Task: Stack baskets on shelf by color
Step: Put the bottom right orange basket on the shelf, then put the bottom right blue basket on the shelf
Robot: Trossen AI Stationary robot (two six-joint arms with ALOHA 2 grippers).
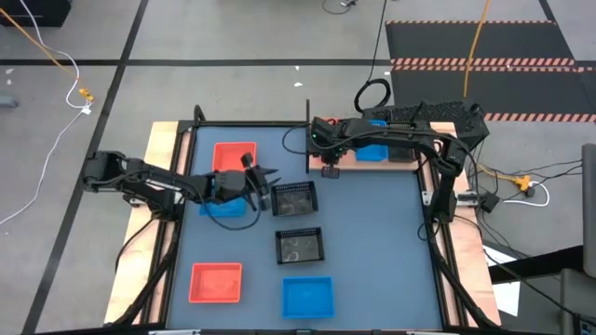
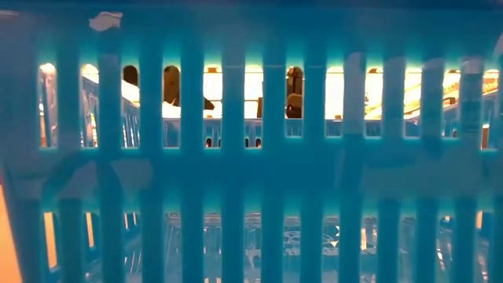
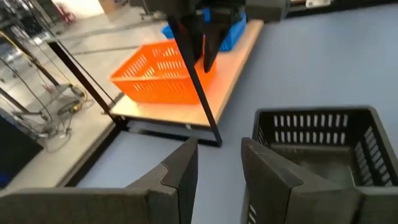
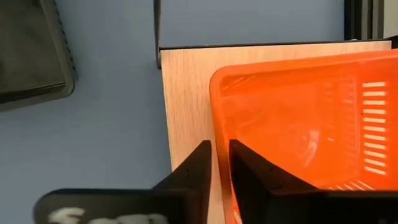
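Observation:
A red-orange basket (image 4: 298, 118) sits on the wooden shelf (image 4: 186, 93), next to the thin black post (image 3: 200, 93). A blue basket (image 1: 374, 154) is farther along the shelf. My right gripper (image 4: 219, 149) is over the shelf and shut on the red-orange basket's end wall. My left gripper (image 3: 217, 162) is open and hovers low over the blue tabletop. It is beside a black basket (image 3: 323, 143) and touches nothing. On the table stand two red-orange baskets (image 1: 235, 156) (image 1: 216, 282), two blue ones (image 1: 307, 296) (image 1: 228, 207) and a second black one (image 1: 299, 246). My right gripper has the red-orange basket by the rim of its end wall (image 4: 216, 118), the end nearest the post. One finger is inside the basket and one outside, coming from above and pointing down (image 3: 205, 50). The basket's bottom rests on the shelf, level.
The low view is filled by the slatted wall of a blue basket (image 2: 251, 181) standing right at the camera. The black table frame and wood strips edge the tabletop. Bare blue tabletop (image 1: 382, 242) lies to the right of the black baskets.

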